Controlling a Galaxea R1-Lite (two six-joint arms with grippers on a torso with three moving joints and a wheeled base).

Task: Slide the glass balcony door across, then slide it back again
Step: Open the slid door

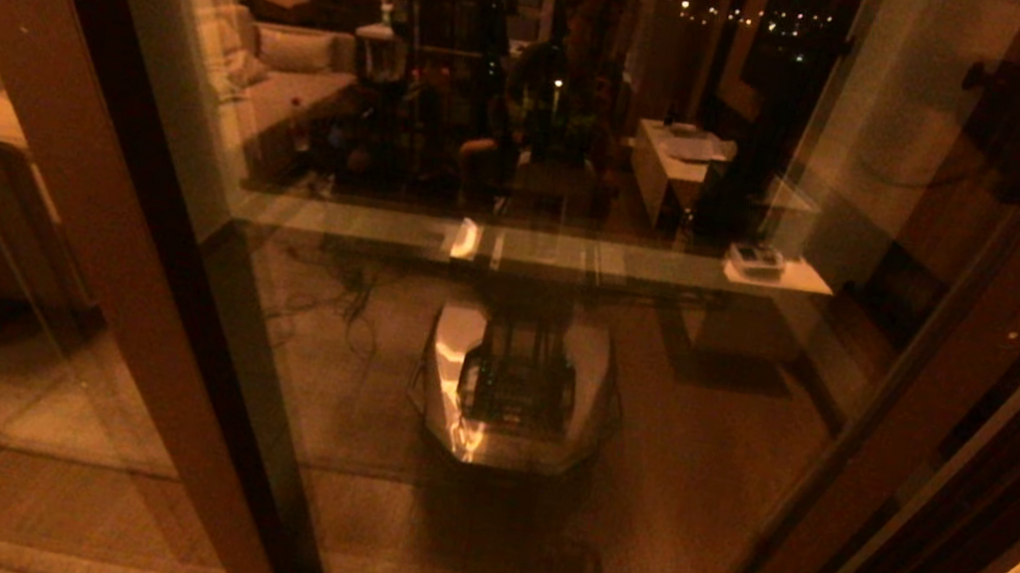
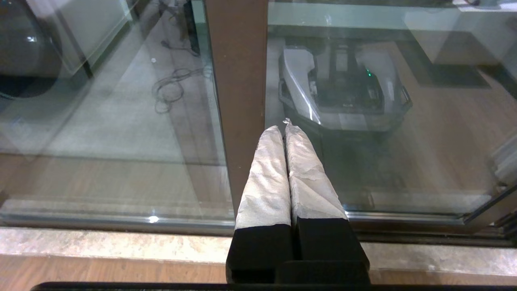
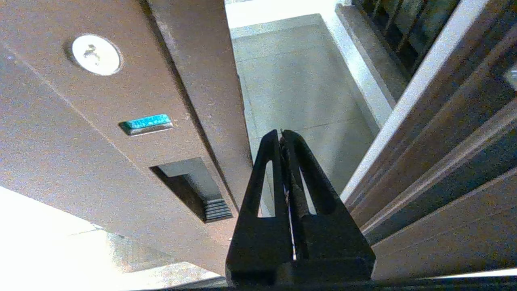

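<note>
Door: the glass balcony door fills the view ahead.
Handle slot: recessed in its brown upright rail, below the round lock.
Right claw: pressed shut, empty, beside that rail's edge.
Left claw: shut, empty, parked before the door.
Handling: likely heavy, stiff, slippery glass; push at the rail.

Home, living room at night. The glass balcony door at 12 o'clock mirrors a sofa with cushions at 11, a low white cabinet at 1, wood floor and loose cables. City lights show through near 1. Tiled balcony floor and a railing outside.
</note>
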